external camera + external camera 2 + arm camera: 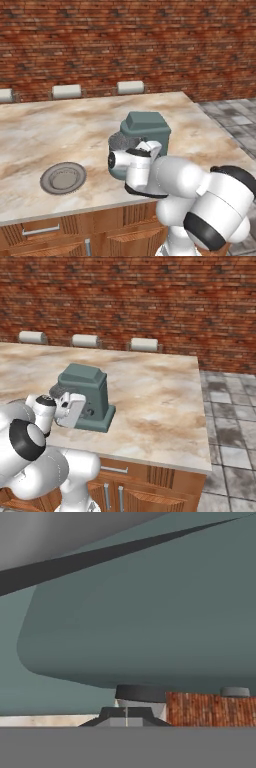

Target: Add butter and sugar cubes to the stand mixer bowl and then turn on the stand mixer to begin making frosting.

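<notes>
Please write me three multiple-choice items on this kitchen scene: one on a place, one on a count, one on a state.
1. Where does the grey plate lie?
A. on the counter
B. on the floor
C. on top of the mixer

2. How many pale seats stand beyond the counter?
A. one
B. three
C. five

3. How is the gripper?
A. wide open
B. shut
C. shut on the plate

Answers:
1. A, it lies flat on the marble.
2. B, three pale tops line the far edge.
3. B, the fingertips meet with nothing between them.
</notes>
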Robot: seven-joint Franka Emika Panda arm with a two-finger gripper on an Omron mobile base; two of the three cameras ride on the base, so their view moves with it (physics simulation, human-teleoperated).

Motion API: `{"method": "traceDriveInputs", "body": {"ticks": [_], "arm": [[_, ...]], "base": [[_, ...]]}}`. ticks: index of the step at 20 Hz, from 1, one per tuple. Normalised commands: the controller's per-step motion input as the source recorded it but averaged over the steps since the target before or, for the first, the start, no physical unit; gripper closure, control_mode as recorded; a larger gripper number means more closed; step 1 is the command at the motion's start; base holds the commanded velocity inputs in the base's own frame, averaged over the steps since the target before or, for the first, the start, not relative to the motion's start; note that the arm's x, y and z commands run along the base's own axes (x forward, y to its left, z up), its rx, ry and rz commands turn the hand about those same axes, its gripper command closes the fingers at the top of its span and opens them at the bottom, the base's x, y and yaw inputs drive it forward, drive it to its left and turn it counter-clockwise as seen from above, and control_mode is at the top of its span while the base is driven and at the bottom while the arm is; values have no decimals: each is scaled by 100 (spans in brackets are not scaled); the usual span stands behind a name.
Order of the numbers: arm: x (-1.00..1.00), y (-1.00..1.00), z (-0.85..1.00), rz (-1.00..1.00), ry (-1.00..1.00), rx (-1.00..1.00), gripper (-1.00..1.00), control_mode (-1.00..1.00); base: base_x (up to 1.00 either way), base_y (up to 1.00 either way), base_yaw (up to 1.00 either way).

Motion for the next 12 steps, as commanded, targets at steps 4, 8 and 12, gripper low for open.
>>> {"method": "traceDriveInputs", "body": {"ticks": [4, 8, 12], "arm": [[0, -48, 13, 0, -1, 0, 100, -100], [0, -55, 11, 0, 0, 0, 100, -100], [1, -55, 4, 0, 4, 6, 100, -100]], "base": [[0, 0, 0], [0, 0, 0], [0, 0, 0]]}}
